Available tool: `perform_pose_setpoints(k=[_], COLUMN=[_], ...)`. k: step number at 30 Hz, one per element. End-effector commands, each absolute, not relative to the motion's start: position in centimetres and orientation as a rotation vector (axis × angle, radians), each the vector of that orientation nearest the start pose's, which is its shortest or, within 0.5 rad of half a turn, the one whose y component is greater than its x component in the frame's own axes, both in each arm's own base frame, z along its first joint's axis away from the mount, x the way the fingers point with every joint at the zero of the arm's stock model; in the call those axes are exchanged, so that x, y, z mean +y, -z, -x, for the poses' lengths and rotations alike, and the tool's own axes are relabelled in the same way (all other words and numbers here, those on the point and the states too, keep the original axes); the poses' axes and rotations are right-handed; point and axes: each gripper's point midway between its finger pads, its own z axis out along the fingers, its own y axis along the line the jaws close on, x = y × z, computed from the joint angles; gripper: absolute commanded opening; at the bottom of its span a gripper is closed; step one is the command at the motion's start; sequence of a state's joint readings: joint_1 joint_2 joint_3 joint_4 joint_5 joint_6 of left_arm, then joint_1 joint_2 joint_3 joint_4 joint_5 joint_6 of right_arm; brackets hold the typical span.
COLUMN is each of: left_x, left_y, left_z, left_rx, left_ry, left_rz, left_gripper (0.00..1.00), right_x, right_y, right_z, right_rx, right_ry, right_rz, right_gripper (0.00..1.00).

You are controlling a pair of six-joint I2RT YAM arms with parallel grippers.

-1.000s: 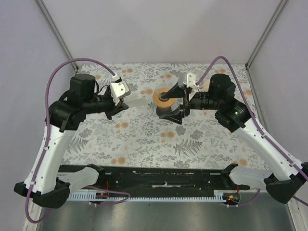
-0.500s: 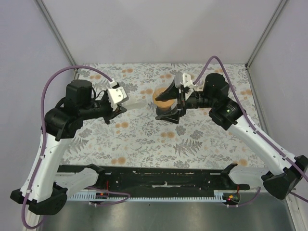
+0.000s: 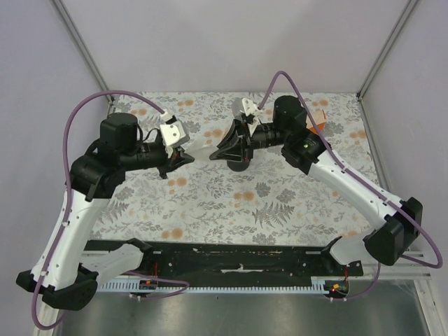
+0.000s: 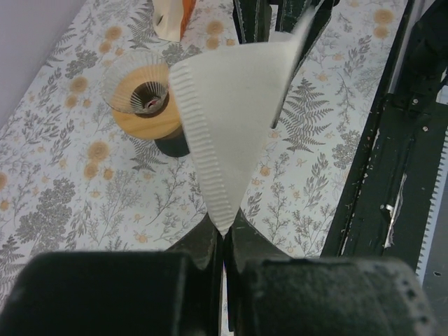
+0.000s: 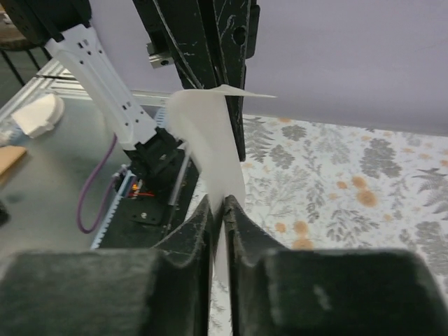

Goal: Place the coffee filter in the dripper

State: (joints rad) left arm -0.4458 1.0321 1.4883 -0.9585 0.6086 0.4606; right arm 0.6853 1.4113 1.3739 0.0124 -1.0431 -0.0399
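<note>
The coffee filter (image 4: 231, 119) (image 3: 201, 149) is a white paper cone with a ribbed seam, held in the air between both arms. My left gripper (image 4: 224, 227) is shut on its pointed tip. My right gripper (image 5: 218, 204) has its jaws pressed on the filter's opposite edge (image 5: 210, 140), facing the left one (image 3: 213, 157). The dripper (image 4: 143, 105) stands on the floral table below and right of the filter, its orange-brown ring showing under a ribbed funnel. In the top view my right gripper covers most of it.
An orange-and-white box (image 4: 171, 17) lies beyond the dripper near the table's back. The black rail (image 3: 238, 262) with both arm bases runs along the near edge. Grey walls close in the back and sides.
My right arm swung left, over the dripper, to the filter's free edge, and its wide-open jaws closed on the paper. The left gripper kept its hold on the tip.
</note>
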Motion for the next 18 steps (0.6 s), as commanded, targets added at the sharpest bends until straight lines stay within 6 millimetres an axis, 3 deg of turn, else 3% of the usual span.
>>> perform_pose_setpoints(k=[1,2,5,7,10,15,18], left_x=[-20.3,-20.4,-20.6,-20.8,-21.4,-22.4,-22.7], left_y=[-36.5,-36.2,-35.4,-35.2,-35.3,-37.0,-38.2], left_z=[-18.7,-18.4,-16.6,-15.7,-15.4,-15.4,-15.5], left_rx=[1.599,1.611,1.633,1.633,1.632,1.604,1.583], left_ry=[0.743,0.769,0.860,0.912,0.974,1.053,1.068], left_rz=[-1.205,-1.212,-1.256,-1.279,-1.291,-1.260,-1.243], left_gripper=[0.02,0.07,0.43,0.54,0.55,0.45,0.30], right_x=[36.2,36.1,35.1,34.6,34.5,34.6,34.6], right_y=[-39.5,-39.0,-37.4,-36.6,-36.3,-35.9,-35.3], right_z=[-19.2,-19.4,-19.7,-19.4,-19.3,-20.0,-20.7], right_rx=[1.011,1.024,1.036,1.019,1.002,1.035,1.082], right_ry=[-1.328,-1.315,-1.272,-1.231,-1.194,-1.161,-1.144], right_rz=[1.400,1.409,1.448,1.491,1.528,1.517,1.505], right_gripper=[0.06,0.00,0.00,0.00,0.00,0.00,0.00])
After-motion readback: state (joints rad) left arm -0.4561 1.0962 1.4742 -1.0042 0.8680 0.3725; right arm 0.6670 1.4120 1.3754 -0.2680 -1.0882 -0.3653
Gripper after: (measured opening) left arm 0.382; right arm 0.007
